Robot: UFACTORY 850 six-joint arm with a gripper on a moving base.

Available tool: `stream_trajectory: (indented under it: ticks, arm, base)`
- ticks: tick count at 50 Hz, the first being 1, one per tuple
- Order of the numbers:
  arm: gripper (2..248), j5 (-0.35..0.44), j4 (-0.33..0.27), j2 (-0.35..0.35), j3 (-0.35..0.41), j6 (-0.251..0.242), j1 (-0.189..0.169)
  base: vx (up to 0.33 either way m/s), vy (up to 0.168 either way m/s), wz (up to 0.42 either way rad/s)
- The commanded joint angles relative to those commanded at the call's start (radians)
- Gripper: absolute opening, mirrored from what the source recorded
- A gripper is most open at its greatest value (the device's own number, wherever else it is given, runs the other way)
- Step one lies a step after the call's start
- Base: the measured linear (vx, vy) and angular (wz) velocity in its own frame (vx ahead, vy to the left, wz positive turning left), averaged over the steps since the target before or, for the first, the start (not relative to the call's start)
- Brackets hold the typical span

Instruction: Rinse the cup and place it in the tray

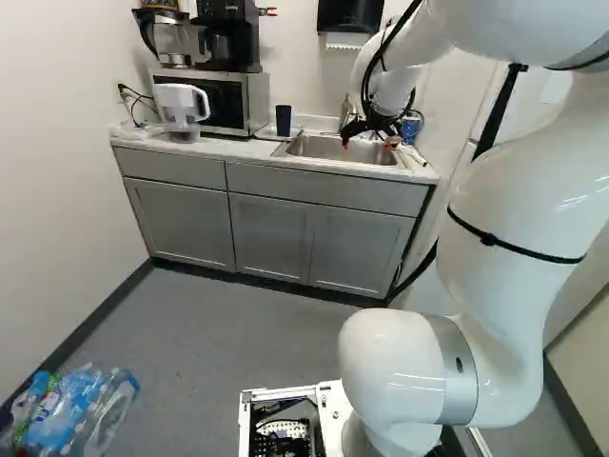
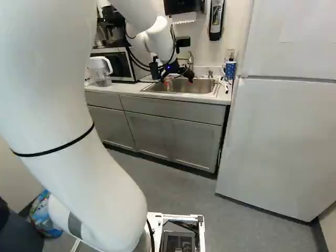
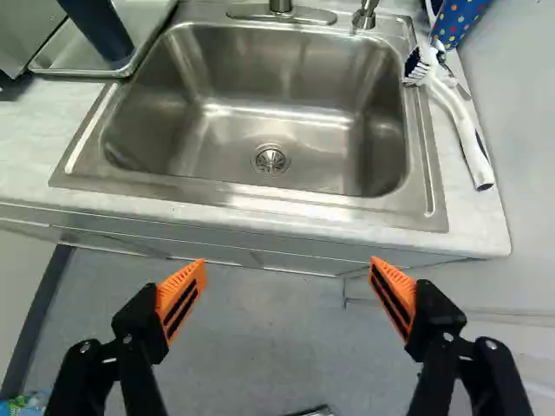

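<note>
Your gripper (image 3: 289, 260) is wide open, holding nothing. Ahead of it, beside the sink (image 3: 204, 156), the cup (image 3: 102, 33) stands in the tray (image 3: 76, 62), maybe so it can drip dry. The job looks done.

Kitchen corner (sink (image 3: 260, 104), microwave (image 1: 221, 98), fridge (image 2: 283, 121))

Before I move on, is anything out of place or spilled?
Plastic bottles heaped on the floor, lower left in the left base view, look like stray clutter. The brush lies loose beside the sink. No spill shows.
</note>
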Motion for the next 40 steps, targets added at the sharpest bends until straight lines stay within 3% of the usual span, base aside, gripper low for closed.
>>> stream_trajectory:
  ticks: [40]
  arm:
    - [247, 0.37, 0.004, 0.111, 0.324, 0.009, 0.066]
  base:
    - [0.0, 0.0, 0.0]
